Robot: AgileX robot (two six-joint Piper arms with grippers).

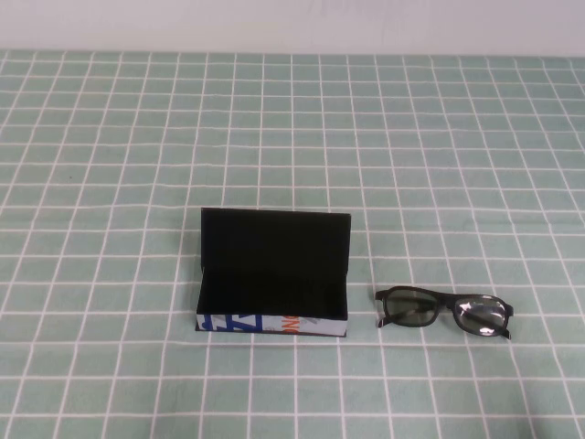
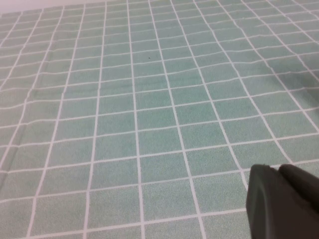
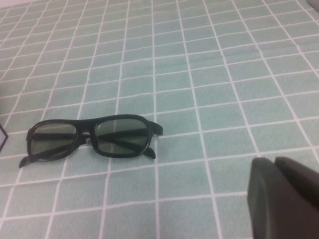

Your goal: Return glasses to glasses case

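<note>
The glasses case stands open in the middle of the table, its black lid upright at the back and its blue, white and orange front side facing me. Its inside looks empty. The black glasses lie folded on the cloth just right of the case, apart from it. They also show in the right wrist view. My right gripper is shut and empty, hovering nearer the robot than the glasses. My left gripper is shut and empty over bare cloth. Neither gripper shows in the high view.
A green tablecloth with a white grid covers the whole table. A pale wall runs along the far edge. A dark corner of the case shows at the edge of the right wrist view.
</note>
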